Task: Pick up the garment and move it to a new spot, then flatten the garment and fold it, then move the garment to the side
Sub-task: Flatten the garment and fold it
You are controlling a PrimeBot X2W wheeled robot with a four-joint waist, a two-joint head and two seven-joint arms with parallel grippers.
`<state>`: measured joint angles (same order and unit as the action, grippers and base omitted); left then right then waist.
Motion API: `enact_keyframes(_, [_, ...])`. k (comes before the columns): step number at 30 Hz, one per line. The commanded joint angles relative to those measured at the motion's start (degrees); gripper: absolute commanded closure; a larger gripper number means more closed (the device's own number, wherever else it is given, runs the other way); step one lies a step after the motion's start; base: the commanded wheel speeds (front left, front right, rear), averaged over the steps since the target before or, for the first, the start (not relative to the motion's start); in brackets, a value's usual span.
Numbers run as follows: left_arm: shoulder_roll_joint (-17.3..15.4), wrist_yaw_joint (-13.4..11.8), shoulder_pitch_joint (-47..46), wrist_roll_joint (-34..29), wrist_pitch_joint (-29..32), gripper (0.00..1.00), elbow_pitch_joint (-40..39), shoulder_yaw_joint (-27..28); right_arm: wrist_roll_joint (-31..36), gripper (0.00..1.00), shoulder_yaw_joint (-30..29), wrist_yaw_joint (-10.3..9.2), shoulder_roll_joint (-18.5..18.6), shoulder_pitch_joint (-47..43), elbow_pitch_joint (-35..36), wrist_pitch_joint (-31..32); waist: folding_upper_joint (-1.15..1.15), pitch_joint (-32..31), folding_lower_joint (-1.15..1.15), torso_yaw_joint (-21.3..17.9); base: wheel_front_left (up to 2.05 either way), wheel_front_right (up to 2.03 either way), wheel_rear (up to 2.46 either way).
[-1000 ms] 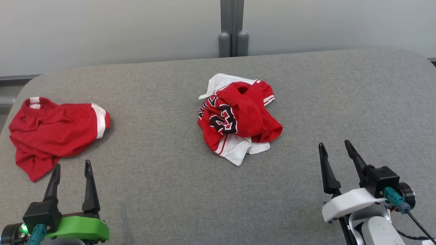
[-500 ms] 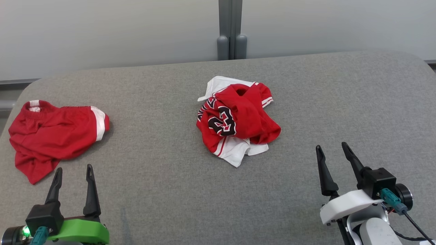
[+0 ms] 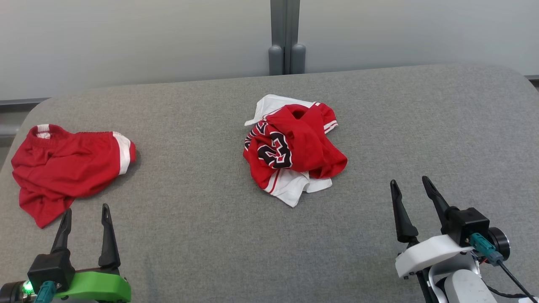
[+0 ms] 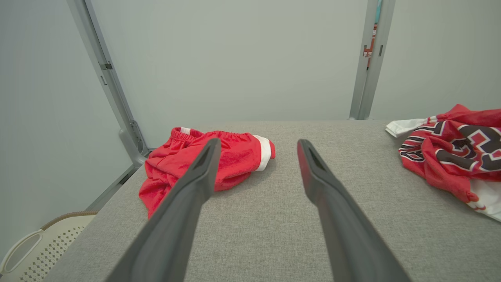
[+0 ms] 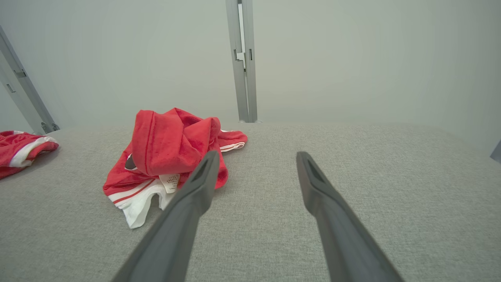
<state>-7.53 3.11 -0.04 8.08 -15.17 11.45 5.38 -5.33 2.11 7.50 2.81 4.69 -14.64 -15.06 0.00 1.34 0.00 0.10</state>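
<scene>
Left arm (image 3: 80, 286) and right arm (image 3: 438, 252) low — jaws spread; garment (image 3: 294, 147) crumpled, probably a jersey.

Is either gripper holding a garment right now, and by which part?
Nothing is held. The left gripper and right gripper are both open and empty, clear of the crumpled jersey and the red shorts.

Red shorts with white trim (image 3: 67, 168) lie crumpled at the left end of the grey fabric-covered desk (image 3: 210, 235), and a cream perforated basket (image 4: 54, 239) sits below that corner.
</scene>
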Motion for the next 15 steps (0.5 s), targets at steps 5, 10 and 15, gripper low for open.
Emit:
enact_keyframes(5, [0.3, 0.6, -0.7, -0.7, 0.0, 0.0, 0.2, 0.7, -0.1, 0.0, -0.1, -0.02, 0.2, -0.4, -0.2, -0.2, 0.0, -0.1, 0.0, 0.2, 0.0, 0.0, 0.0])
enact_keyframes(10, [0.6, 0.9, -0.8, -1.1, 0.0, 0.0, 0.3, 1.1, 0.0, 0.0, -0.1, -0.02, 0.1, -0.4, -0.2, -0.2, 0.0, -0.1, 0.0, 0.2, 0.0, 0.0, 0.0])
enact_keyframes(15, [0.9, 1.2, -1.4, -1.2, 0.0, 0.0, 0.4, 1.3, 0.0, 0.0, 0.0, -0.02, 0.1, 0.0, -0.3, -0.2, 0.0, 0.0, 0.0, 0.3, 0.0, 0.0, 0.0])
